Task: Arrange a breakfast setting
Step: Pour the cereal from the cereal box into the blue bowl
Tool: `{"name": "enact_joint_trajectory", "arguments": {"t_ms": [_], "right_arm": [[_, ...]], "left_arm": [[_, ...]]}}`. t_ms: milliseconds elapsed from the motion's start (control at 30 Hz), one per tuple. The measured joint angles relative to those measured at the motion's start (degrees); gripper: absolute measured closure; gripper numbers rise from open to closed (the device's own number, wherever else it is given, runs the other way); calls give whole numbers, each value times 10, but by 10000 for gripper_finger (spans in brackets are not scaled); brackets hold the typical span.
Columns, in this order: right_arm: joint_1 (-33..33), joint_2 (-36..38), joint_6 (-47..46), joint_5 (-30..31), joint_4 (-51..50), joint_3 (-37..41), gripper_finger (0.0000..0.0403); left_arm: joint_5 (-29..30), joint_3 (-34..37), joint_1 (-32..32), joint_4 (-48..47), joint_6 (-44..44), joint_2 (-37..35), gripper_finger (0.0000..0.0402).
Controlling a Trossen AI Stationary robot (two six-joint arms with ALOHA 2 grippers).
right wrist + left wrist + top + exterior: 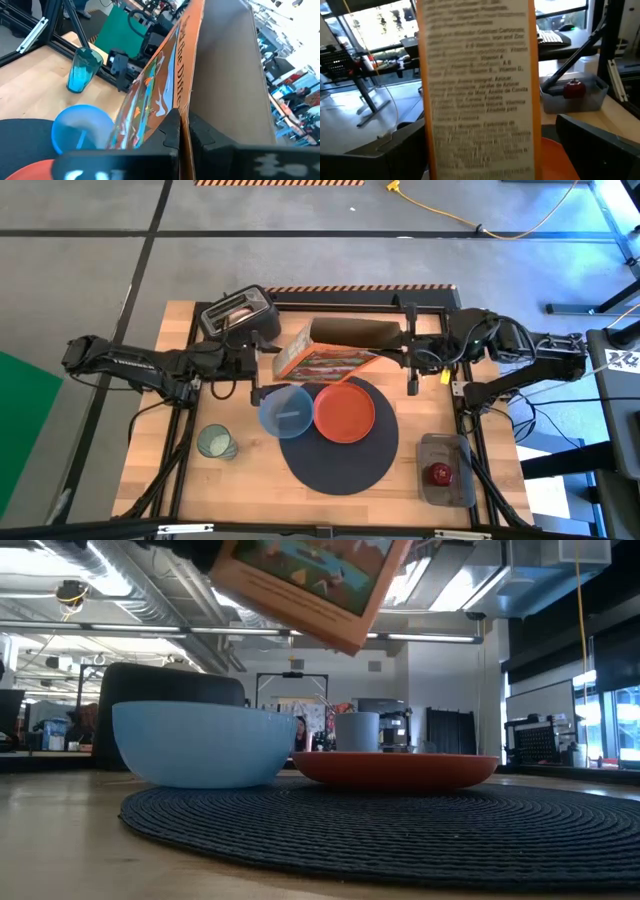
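The orange cereal box (325, 360) hangs tilted in the air between my two grippers, above the blue bowl (287, 410) and the orange plate (345, 412). Both of these sit on the round dark mat (338, 450). My right gripper (405, 360) is shut on the box's open end. My left gripper (262, 368) is open. Its fingers (395, 150) stand on either side of the box's other end (477, 100), and a gap shows beside one finger. The green cup (215, 442) stands on the table's left. The red apple (440, 473) lies in a grey tray. No spoon or toast shows plainly. My right gripper pinches one wall of the cereal box at its open end (182, 112). One finger (172, 132) is on the printed outside and the other is on the bare brown cardboard. The fingers come level from the table's right. The box hangs clear of the table and slants down toward the bowl.
A black toaster (237, 313) stands at the far left. A black frame rail (355, 332) lies behind the box. The grey tray (448, 450) sits at the near right. Black frame rails run along the table's sides. There is bare wood near the cup and the front edge.
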State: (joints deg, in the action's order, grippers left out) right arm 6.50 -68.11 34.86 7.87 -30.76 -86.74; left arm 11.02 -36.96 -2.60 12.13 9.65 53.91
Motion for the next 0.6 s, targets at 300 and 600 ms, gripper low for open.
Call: {"name": "enact_joint_trajectory", "arguments": {"t_ms": [300,600], "right_arm": [[-1,-5,12,-49,15,0,403],[-1,-4,12,-72,14,0,403]], "left_arm": [[19,-21,-1,-8,0,46,17],[12,-55,-2,-43,1,61,111]]}}
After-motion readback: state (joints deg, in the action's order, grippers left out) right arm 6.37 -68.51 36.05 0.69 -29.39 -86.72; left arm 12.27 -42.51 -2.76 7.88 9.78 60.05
